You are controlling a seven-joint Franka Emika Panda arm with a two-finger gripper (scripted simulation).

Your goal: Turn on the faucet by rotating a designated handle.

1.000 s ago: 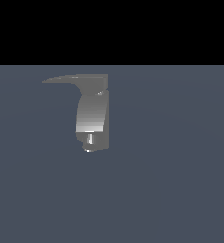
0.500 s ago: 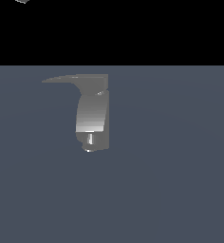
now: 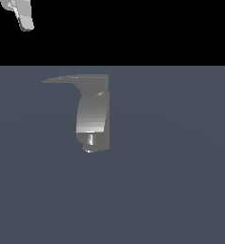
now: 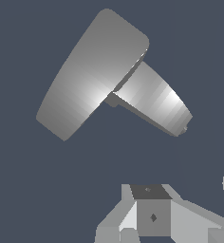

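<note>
Faucet (image 3: 93,114) stands alone on a flat slate-gray floor (image 3: 171,181), a little toward the exterior view's left of centre. It is a gray metallic fixture with a blocky, curved upright body, brightest in a band across its lower front. A short cylindrical nozzle stub (image 3: 90,139) pokes out at its lower end. From the top of the faucet the handle (image 3: 69,80) reaches out toward the exterior view's left. It is a thin flat lever, wide where it joins the body and ending broad and blunt, though it looks pointed edge-on.

High in the exterior view's upper left corner, against a black background, part of the white gripper (image 3: 23,18) shows. It is well apart from the faucet and the handle, touching neither. Only one pale finger (image 3: 25,21) and a bit of the hand above it are inside the picture, so from this view whether the jaws are apart or together cannot be told.

In the wrist view the faucet (image 4: 99,71) fills the upper middle, seen from above as a broad rounded slab with a shorter rounded part beside it. The gripper (image 4: 152,213) base appears at the edge of that picture as gray and white angular blocks. Its fingertips are out of the picture, and nothing is seen held.
</note>
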